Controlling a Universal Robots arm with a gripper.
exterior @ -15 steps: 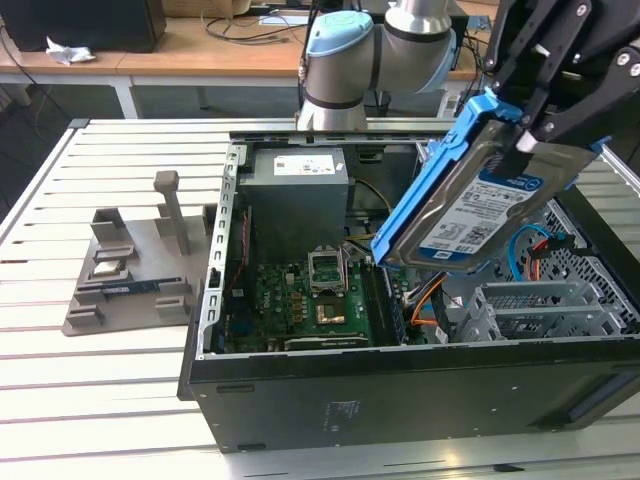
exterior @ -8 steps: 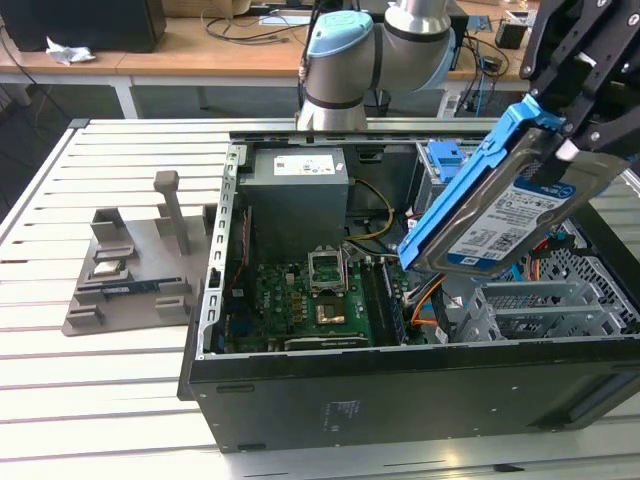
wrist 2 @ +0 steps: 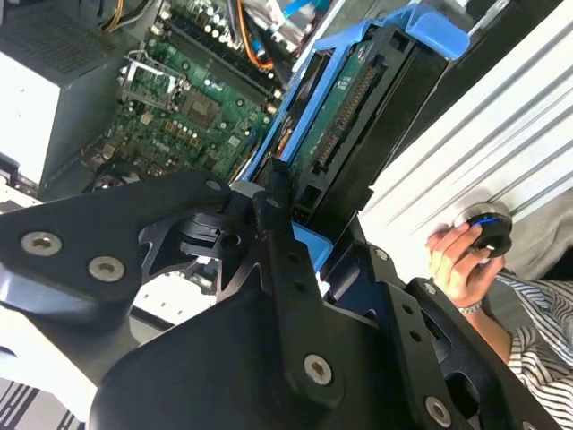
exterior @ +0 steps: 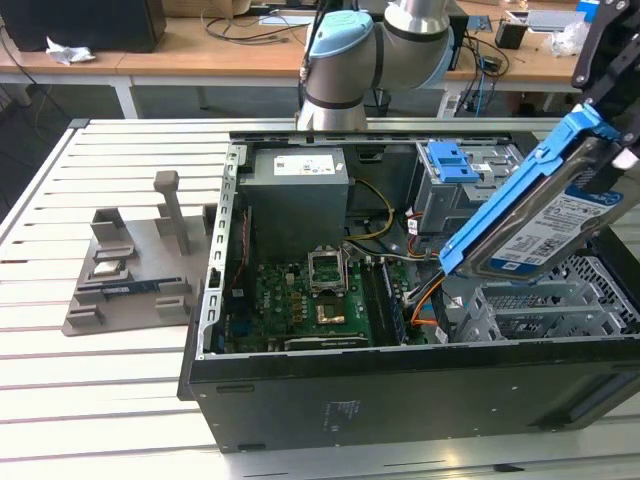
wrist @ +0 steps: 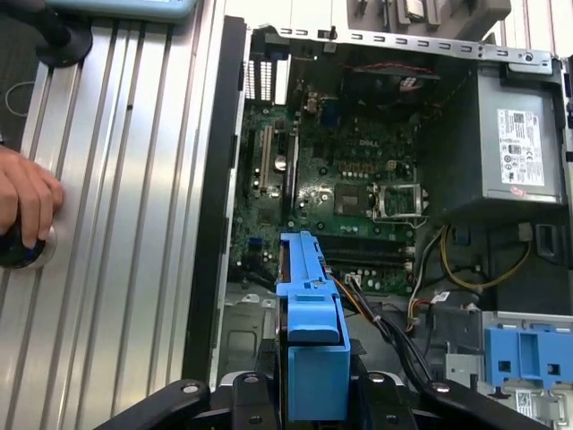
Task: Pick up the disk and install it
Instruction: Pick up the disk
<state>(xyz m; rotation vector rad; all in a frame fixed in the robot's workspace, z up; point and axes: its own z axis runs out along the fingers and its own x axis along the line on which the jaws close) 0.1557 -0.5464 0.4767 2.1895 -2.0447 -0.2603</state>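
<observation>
Toward the exterior view's left edge of the slatted worktop (exterior: 120, 380) lies a grey fixture (exterior: 75, 322) with an upright post (exterior: 172, 210), well apart from the near edge. Just beside it, an open computer case (exterior: 400, 400) takes up the middle of the worktop and reaches toward the exterior view's right edge. Inside the case, a grey power-supply box (exterior: 295, 200) sits at the far wall. The green motherboard (exterior: 290, 300) lies nearer the front, and a blue latch bracket (exterior: 450, 160) tops the drive cage further right. The robot arm (exterior: 370, 50) rises behind the worktop's far edge. The disk (exterior: 540, 225) hangs over the right-hand end of the case, off the worktop and steeply tilted. Its low end dips toward the drive bay beside the orange cables, and its high end points to the exterior view's right. Whether the low end touches the cage cannot be told. The gripper (exterior: 612, 150) pinches the disk at its high end. In both wrist views, the black fingers (wrist 2: 269, 210) press against the blue rails on either side. The first wrist view looks down the disk's blue rail (wrist: 309, 296) into the case. At the worktop's edge, a person's hand (wrist 2: 457, 260) rests on a round black knob (wrist 2: 490, 235).
</observation>
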